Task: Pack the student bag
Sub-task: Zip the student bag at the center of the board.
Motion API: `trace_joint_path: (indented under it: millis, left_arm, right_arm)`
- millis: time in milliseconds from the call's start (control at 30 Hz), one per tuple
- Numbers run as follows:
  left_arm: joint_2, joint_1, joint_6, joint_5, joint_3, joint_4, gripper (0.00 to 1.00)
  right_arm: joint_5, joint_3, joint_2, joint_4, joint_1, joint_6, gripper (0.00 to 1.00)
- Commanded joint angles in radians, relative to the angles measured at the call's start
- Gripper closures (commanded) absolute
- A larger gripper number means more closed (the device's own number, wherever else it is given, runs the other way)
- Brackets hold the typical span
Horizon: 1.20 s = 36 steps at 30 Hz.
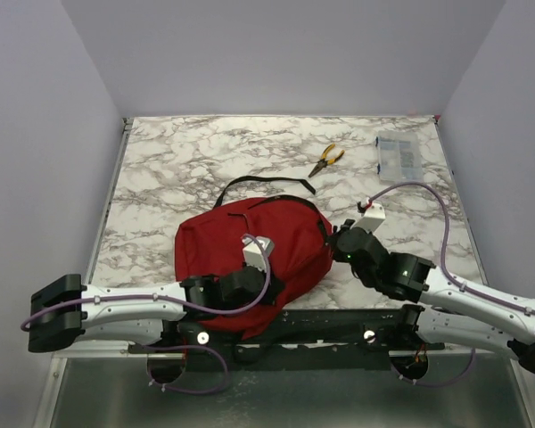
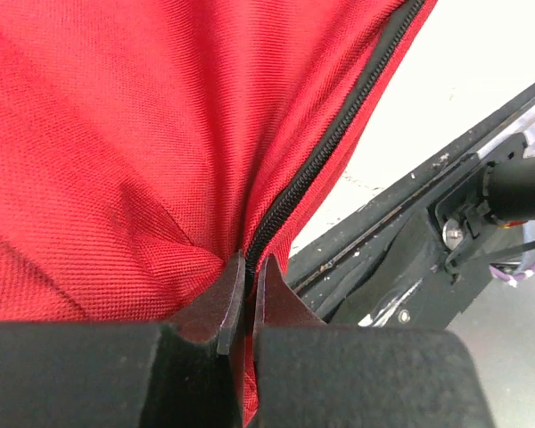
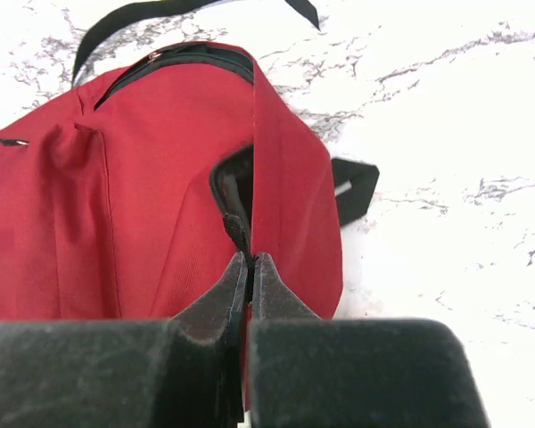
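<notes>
Grey walls close in a marbled table (image 1: 160, 160). The left gripper (image 2: 248, 267) has its jaws pressed together on a pinch of the red bag (image 1: 216, 236), right at the lower end of a black zipper (image 2: 321, 152). The right gripper (image 3: 250, 267) is likewise clamped on a fold at the bag's right edge, beside a dark opening. The bag lies at the table's near middle, between the two arms, a black strap (image 1: 267, 181) trailing behind it. Farther back lie yellow pliers (image 1: 326, 159) and a clear box (image 1: 399, 156).
</notes>
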Motion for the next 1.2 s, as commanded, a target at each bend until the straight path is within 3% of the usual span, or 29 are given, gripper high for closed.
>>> trace_joint_path:
  millis: [0, 233, 367, 500, 533, 700, 800, 1000, 1167]
  left_arm:
    - [-0.093, -0.007, -0.036, 0.042, -0.111, -0.193, 1.0]
    - [-0.248, -0.008, -0.029, 0.105, -0.178, -0.187, 1.0]
    - [-0.356, -0.007, -0.036, 0.122, -0.2, -0.202, 1.0]
    - [-0.451, -0.006, -0.047, 0.125, -0.208, -0.231, 1.0]
    - [-0.465, -0.005, -0.045, 0.128, -0.196, -0.241, 0.96]
    - [-0.498, -0.003, 0.003, 0.142, -0.098, -0.27, 0.38]
    - [-0.479, 0.011, 0.049, 0.136, -0.011, -0.268, 0.2]
    - [-0.264, 0.135, 0.133, 0.207, 0.2, -0.234, 0.14]
    - [-0.042, 0.175, 0.199, 0.243, 0.319, -0.162, 0.15]
  right_arm:
    - [0.081, -0.003, -0.076, 0.045, -0.073, -0.166, 1.0]
    - [-0.053, -0.053, -0.001, 0.266, -0.169, -0.307, 1.0]
    - [-0.34, -0.097, 0.012, 0.426, -0.326, -0.384, 1.0]
    - [-0.563, -0.089, 0.015, 0.434, -0.345, -0.429, 1.0]
    - [-0.609, -0.094, 0.004, 0.432, -0.346, -0.43, 1.0]
    - [-0.718, -0.132, -0.052, 0.407, -0.346, -0.411, 1.0]
    - [-0.785, -0.137, -0.063, 0.372, -0.345, -0.414, 1.0]
    - [-0.817, -0.12, -0.068, 0.353, -0.346, -0.383, 1.0]
    - [-0.793, -0.085, -0.072, 0.313, -0.345, -0.37, 1.0]
